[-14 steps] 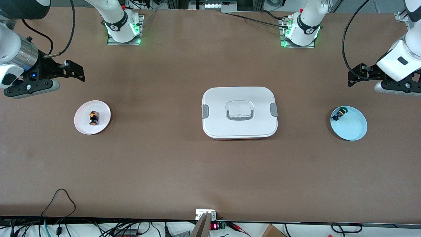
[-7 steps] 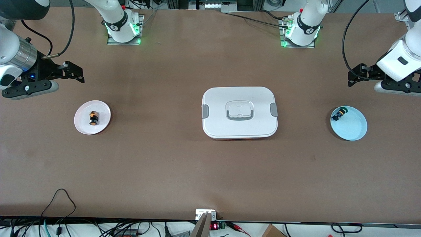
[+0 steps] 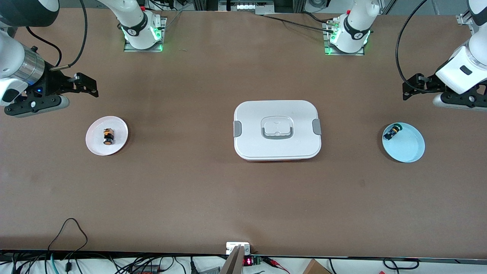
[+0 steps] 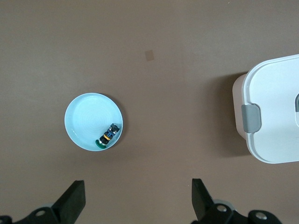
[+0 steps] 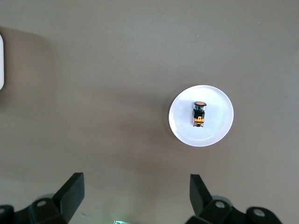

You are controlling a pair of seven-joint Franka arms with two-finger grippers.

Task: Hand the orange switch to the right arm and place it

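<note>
Since the orange switch (image 3: 108, 136) lies on its side in the middle of the small white plate (image 3: 118, 142) at the right arm's end of the table, that is where I start (the task wording suggests a handover, yet the switch already sits nearest the right arm). In the right wrist view the orange switch (image 5: 199, 113) shows its cap pointing one way and its orange band the other, well apart from the plate's rim. The right gripper (image 3: 81, 84) hangs over bare table beside the plate, jaws spread wide and holding nothing. At the table's centre sits the closed white lidded container (image 3: 277, 130). Toward the left arm's end, a pale blue plate (image 3: 409, 150) holds the green-capped switch (image 3: 392, 132) near its rim; the left gripper (image 3: 412, 86) waits over bare table near it, also spread and empty.

To do the pickup well, I would centre the jaws across the switch's black body, not its ends, and descend straight so a fingertip does not nudge it rolling across the plate.
</note>
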